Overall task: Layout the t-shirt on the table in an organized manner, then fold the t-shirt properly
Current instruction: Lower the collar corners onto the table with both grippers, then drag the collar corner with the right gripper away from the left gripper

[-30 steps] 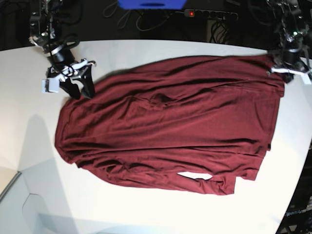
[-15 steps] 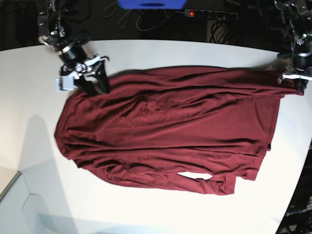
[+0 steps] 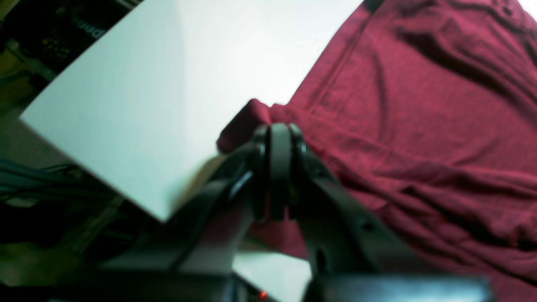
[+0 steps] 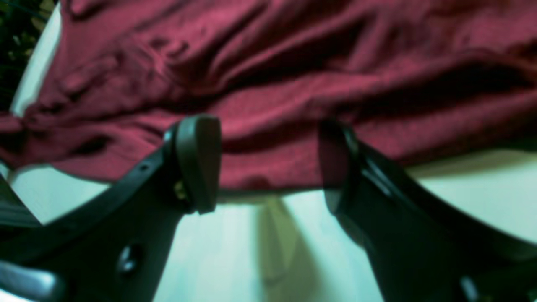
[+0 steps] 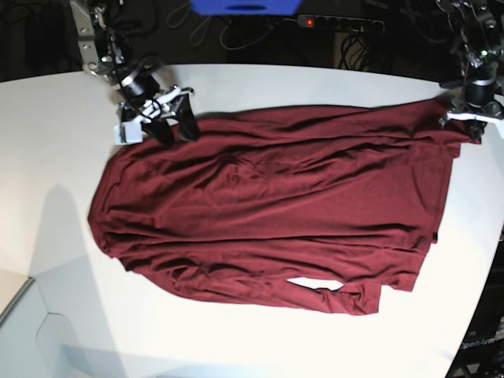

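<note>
The white desk [image 5: 260, 346] carries the maroon long-sleeved t-shirt [image 5: 276, 205], which lies spread across its middle with rumpled folds, one far corner drawn out toward the desk's edge. Only the base view shows the whole garment and both arms reaching in from the far side. The left wrist view alone shows the left end effector [image 3: 279, 167] clenched on a bunched corner of the t-shirt, right at the desk's edge. The right wrist view alone shows the right end effector [image 4: 268, 163] with its jaws spread apart, released, poised over the t-shirt's edge with cloth visible between the fingers [image 4: 199, 159], which grip nothing. In the base view that arm angles down from the far side to the garment's other far corner. Beyond the desk, a power strip [image 5: 339, 24] shows a red light; no writing is readable.
</note>
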### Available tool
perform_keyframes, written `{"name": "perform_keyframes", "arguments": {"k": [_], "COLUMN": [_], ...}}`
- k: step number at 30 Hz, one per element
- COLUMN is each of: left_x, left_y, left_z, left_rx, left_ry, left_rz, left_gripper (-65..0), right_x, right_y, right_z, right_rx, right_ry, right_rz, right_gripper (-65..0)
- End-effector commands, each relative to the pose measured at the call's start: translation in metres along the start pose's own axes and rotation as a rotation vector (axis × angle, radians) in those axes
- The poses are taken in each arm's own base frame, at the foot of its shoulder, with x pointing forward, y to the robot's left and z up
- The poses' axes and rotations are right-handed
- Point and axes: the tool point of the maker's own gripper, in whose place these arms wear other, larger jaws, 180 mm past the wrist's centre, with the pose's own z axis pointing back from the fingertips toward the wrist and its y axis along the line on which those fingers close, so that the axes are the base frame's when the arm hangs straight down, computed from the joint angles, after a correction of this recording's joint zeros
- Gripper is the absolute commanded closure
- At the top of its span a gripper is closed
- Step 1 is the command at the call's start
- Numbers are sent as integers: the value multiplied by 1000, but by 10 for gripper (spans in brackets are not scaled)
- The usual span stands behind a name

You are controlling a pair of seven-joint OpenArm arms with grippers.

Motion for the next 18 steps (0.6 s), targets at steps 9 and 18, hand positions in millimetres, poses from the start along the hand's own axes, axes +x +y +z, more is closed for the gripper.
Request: {"name": "perform_keyframes", "arguments": {"k": [9,18], "left_x": [15,10], "left_y": [-3,0], "left_z": [0,-2], "left_rx": [-10,-3], "left_ry": [-48,-35], "left_rz": [-13,-3], "left_gripper": [0,0], "right_x": [-2,-12], "right_y": [6,15], "right_z": [-2,-4], "right_rx": [26,11], "right_ry": [10,113], "right_rz": [11,409], "right_gripper": [-377,-377]}}
